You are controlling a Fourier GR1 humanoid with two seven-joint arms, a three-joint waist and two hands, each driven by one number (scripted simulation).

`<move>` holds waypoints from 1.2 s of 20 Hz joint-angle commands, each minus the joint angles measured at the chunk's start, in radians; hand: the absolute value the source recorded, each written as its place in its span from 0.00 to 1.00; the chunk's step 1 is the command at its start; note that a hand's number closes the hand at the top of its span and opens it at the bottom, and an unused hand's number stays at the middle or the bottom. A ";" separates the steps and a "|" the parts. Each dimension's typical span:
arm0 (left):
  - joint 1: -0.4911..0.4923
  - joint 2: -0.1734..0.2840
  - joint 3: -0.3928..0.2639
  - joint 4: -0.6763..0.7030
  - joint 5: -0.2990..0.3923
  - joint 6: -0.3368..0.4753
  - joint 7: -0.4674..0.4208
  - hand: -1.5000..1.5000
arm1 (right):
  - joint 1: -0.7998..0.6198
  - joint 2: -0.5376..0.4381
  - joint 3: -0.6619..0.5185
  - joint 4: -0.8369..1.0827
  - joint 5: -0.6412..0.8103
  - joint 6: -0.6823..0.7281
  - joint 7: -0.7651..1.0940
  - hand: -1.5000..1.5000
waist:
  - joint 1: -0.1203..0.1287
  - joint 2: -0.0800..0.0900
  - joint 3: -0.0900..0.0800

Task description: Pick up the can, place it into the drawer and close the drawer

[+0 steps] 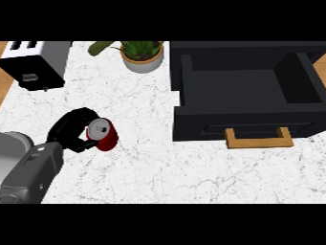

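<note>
- Your left hand (72, 128), black with a grey forearm rising from the lower left edge, sits on the white marbled counter top (144, 162) left of centre
- Its fingers curl round the small red cylindrical can with a silver lid (103, 134); you see the can tilted, lid facing up and left, its red body poking out to the right of the palm
- You cannot tell whether the can's base touches the counter or is lifted off it
- The black drawer box with a tan wooden handle (254, 91) stands open at the upper right, well apart from the can; its dark inside holds nothing you can see
- The handle juts from the drawer's front panel toward the lower edge of the view
- A silver and black toaster (37, 63) stands at the upper left corner of the counter
- A green leafy plant in a round white pot (142, 56) stands between toaster and drawer, near the far edge
- Your right hand does not show in the head view
</note>
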 commanded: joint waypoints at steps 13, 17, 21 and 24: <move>0.074 -0.221 0.087 -0.303 0.143 0.421 -0.039 1.00 | 0.036 0.016 -0.030 -0.046 -0.025 -0.044 0.015 0.00 | 0.042 -0.018 0.004; 0.085 -0.273 0.006 -0.464 0.187 0.511 0.026 1.00 | 0.067 0.017 0.007 -0.080 -0.007 -0.074 0.020 0.00 | 0.038 -0.020 0.004; 0.052 -0.276 -0.065 -0.661 0.186 0.606 0.180 1.00 | 0.046 0.001 -0.031 0.020 -0.014 -0.010 -0.029 0.00 | 0.038 -0.020 0.004; 0.150 -0.276 -0.144 -0.881 0.209 0.663 0.298 1.00 | 0.086 0.017 0.010 -0.052 -0.005 -0.046 -0.016 0.00 | 0.046 -0.023 0.004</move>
